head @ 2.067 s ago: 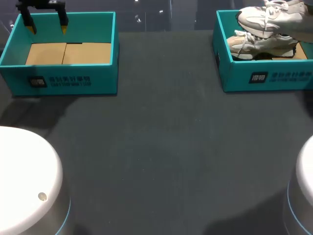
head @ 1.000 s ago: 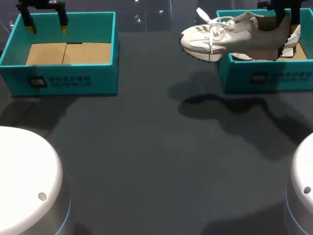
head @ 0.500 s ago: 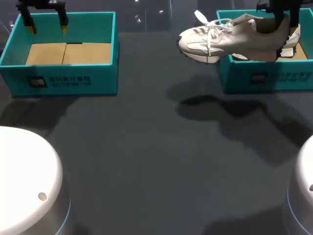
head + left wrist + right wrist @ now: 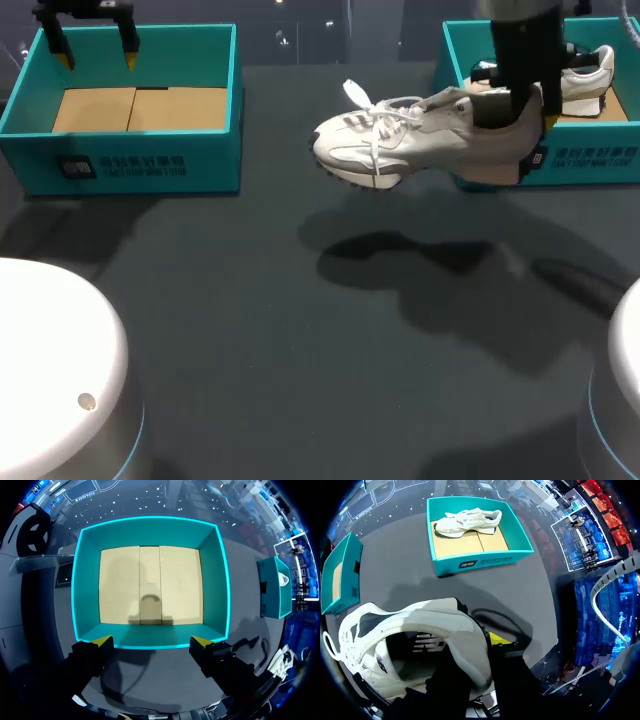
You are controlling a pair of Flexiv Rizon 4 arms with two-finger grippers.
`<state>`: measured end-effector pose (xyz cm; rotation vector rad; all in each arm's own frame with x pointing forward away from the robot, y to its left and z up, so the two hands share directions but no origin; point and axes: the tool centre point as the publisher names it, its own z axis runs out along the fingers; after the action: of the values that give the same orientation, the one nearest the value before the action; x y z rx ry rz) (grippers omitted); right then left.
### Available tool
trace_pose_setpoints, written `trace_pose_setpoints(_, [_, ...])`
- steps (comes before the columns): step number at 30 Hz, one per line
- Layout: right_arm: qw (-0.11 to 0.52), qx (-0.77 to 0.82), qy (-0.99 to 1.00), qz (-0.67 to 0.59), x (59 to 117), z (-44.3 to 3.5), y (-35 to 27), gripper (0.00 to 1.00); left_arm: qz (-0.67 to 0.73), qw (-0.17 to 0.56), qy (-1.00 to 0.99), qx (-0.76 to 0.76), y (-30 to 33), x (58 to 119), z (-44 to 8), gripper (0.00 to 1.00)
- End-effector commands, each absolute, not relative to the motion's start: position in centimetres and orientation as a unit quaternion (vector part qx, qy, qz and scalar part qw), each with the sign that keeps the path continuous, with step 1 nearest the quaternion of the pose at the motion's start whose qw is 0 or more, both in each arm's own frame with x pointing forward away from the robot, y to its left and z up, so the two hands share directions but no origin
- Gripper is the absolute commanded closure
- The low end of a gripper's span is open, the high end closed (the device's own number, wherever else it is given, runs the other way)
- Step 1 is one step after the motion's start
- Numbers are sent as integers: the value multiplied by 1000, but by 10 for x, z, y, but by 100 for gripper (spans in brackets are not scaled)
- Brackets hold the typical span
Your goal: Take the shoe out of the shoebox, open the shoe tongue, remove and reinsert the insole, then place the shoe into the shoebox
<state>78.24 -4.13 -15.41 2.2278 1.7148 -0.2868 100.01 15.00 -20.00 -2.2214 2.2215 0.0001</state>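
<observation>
White-and-grey lace-up trainer (image 4: 400,150), laces loose, level above dark bench (image 4: 250,330); right pincer (image 4: 527,108) clamps its heel. Left pincer (image 4: 151,641) spread apart over teal cardboard shoebox (image 4: 150,527).

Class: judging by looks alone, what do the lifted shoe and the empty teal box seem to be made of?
The lifted shoe: likely matte fabric and suede-like panels, off-white; woven laces; lugged, rubbery-looking sole. The empty teal box: probably cardboard, with smooth teal walls and plain brown flaps as its floor.
</observation>
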Motion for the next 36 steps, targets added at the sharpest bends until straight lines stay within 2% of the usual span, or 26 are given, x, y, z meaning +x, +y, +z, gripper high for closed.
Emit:
trace_pose_setpoints(1, [171,775,601,-97,756,-174,-16,100,0,0,707,-707,150,1000,-200,0])
trace_pose_setpoints(18, [162,778,598,-100,746,-183,-9,100,0,0,707,-707,150,1000,-200,0])
trace_pose_setpoints(26, [171,755,625,-100,721,-223,34,100,0,0,707,-707,150,1000,-200,0])
trace_pose_setpoints(36, [163,747,638,-90,702,-263,49,100,0,0,707,-707,150,1000,-200,0])
